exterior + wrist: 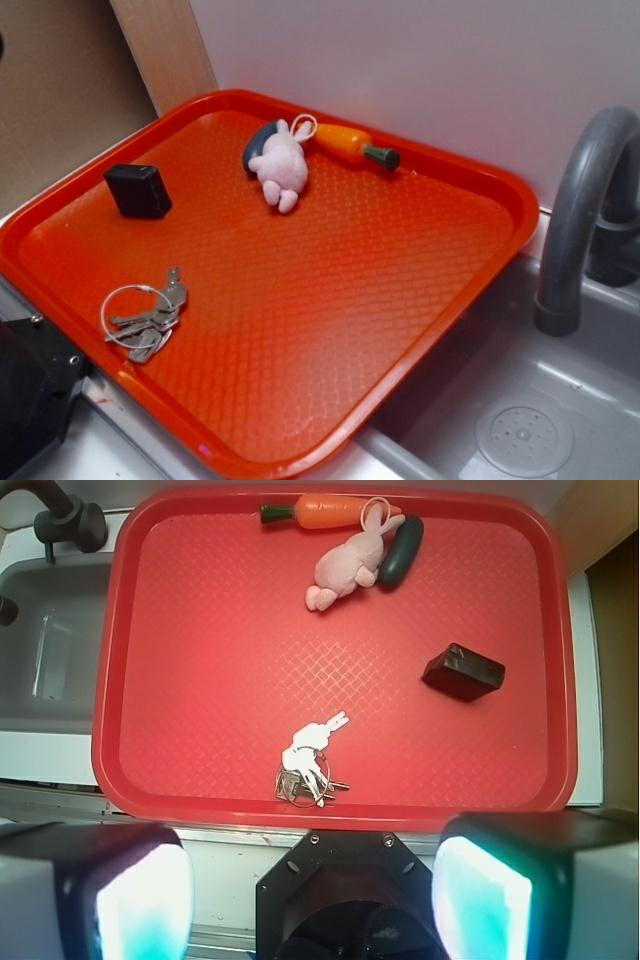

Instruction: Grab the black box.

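Observation:
The black box [138, 190] [463, 672] is a small matte block lying on the red tray [400, 290] [200, 730], near its left edge in the exterior view and right of centre in the wrist view. My gripper [313, 892] hangs high above the tray's near edge, well apart from the box. Its two fingers [130, 895] stand wide apart at the bottom corners of the wrist view with nothing between them. In the exterior view the gripper itself is out of frame.
A pink plush bunny [282, 165] [348, 563], a dark oval thing [400, 552], a toy carrot [352, 145] [325, 512] and a bunch of keys [145, 315] [308, 765] lie on the tray. A grey sink [520, 400] with faucet [580, 200] adjoins it. The black robot base [345, 895] sits below.

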Tool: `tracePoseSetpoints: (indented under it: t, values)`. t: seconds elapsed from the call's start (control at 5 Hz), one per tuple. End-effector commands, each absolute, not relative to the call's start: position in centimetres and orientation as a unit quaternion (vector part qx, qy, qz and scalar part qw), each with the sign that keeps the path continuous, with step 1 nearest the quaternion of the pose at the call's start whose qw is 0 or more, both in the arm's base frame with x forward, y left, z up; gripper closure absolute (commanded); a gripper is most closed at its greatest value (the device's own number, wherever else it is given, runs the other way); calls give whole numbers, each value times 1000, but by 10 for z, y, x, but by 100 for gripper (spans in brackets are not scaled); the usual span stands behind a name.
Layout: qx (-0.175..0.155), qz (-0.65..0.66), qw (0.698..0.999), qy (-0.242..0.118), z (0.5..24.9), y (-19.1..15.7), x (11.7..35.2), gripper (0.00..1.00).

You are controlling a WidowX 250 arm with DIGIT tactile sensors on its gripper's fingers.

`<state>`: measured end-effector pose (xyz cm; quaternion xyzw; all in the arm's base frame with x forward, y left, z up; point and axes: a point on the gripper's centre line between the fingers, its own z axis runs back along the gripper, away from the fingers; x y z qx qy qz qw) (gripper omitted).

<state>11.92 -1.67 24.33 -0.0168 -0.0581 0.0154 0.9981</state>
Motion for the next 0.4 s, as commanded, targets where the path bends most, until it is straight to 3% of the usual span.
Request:
tracePoseSetpoints:
  t: [0.0, 0.2]
  values:
    - [-17, 15, 998, -58, 243, -17, 119, 0]
    - [-21, -110, 990, -86, 212, 22, 165, 0]
